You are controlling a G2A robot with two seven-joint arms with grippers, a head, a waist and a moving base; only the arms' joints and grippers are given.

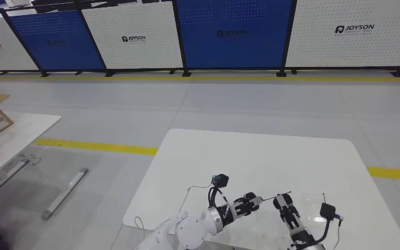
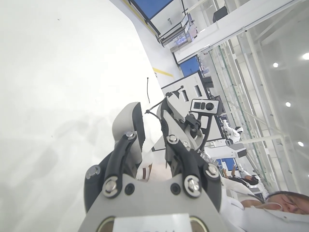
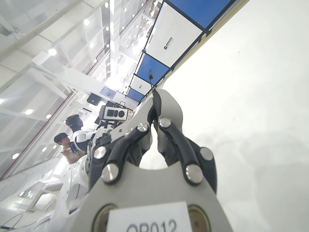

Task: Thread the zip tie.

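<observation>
Two sets of jaws are hovering close together over the desk (image 1: 250, 156): the right jaws are pinching the zip tie (image 3: 151, 76), its tail pointing toward the spread left jaws. The unsupported tail is looking floppy, so the left jaws closing off-line could be knocking it aside

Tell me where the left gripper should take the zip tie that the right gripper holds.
Best grip the zip tie's free tail projecting from the right gripper, closing across the thin strip from the left gripper's side; the head pokes out beyond.
</observation>
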